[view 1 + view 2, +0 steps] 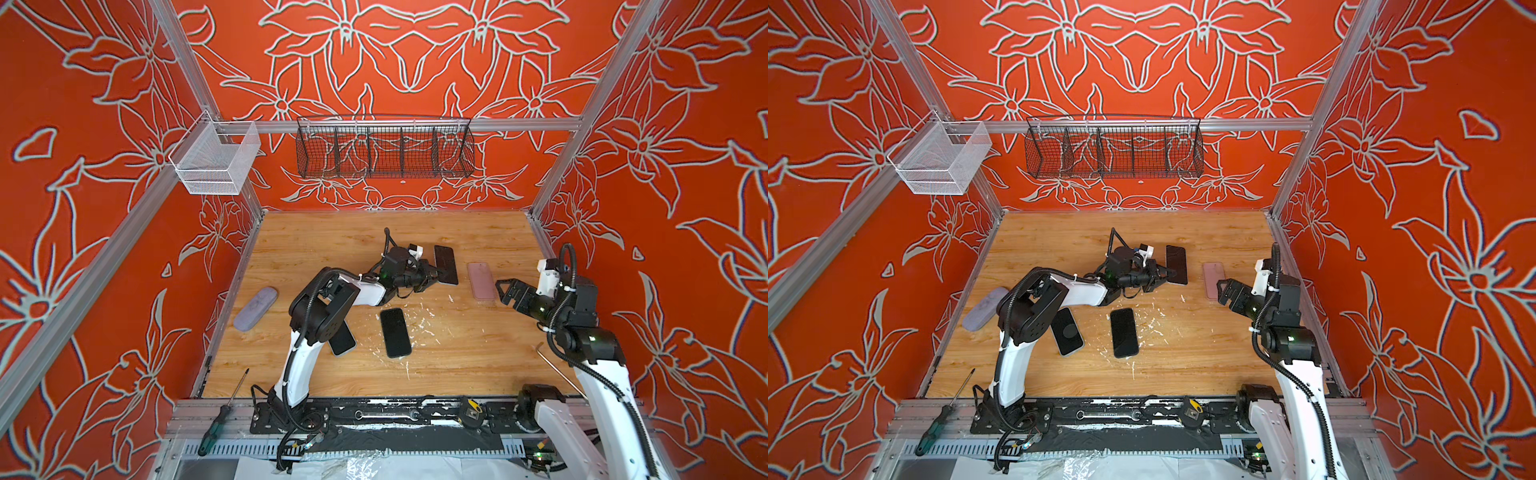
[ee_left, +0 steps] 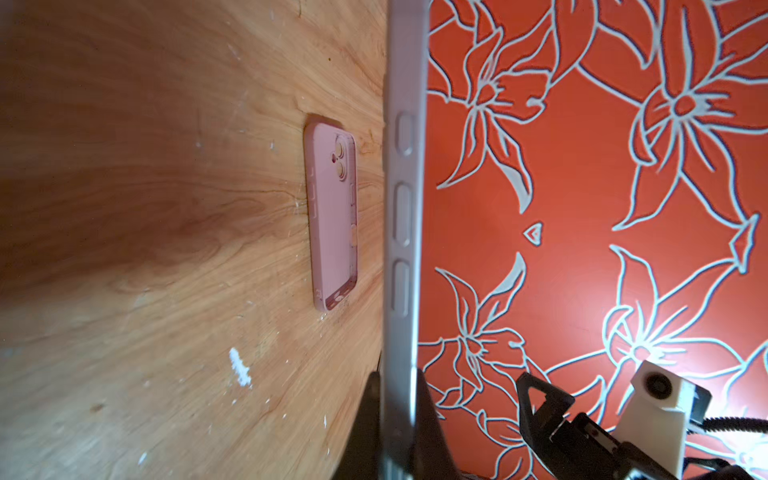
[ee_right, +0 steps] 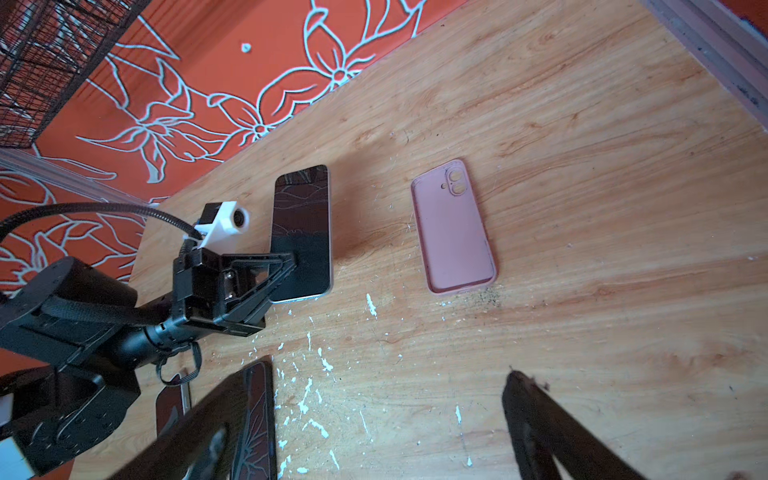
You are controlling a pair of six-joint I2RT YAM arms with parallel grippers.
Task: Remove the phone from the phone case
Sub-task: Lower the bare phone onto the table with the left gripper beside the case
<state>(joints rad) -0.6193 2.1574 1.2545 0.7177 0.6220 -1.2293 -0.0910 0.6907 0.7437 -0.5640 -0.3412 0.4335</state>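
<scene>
Over the surface (image 1: 457,370), phone (image 1: 446,259) in left tool (image 1: 435,273), case (image 1: 481,280) just right of it — right tool (image 1: 501,291) by the case's near end, second phone (image 1: 395,332) nearer front, third phone (image 1: 343,343) left of that, pouch (image 1: 255,308) far left.

glossy phone (image 3: 301,208), matt case (image 3: 453,237), wood-grain table (image 3: 602,145)

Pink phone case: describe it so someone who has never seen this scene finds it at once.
On the wooden tabletop, look far right, just ahead of the open right gripper. The pink phone case lies flat, empty, hollow side up. It is the only pink thing; the neighbouring phone is dark-screened.
</scene>
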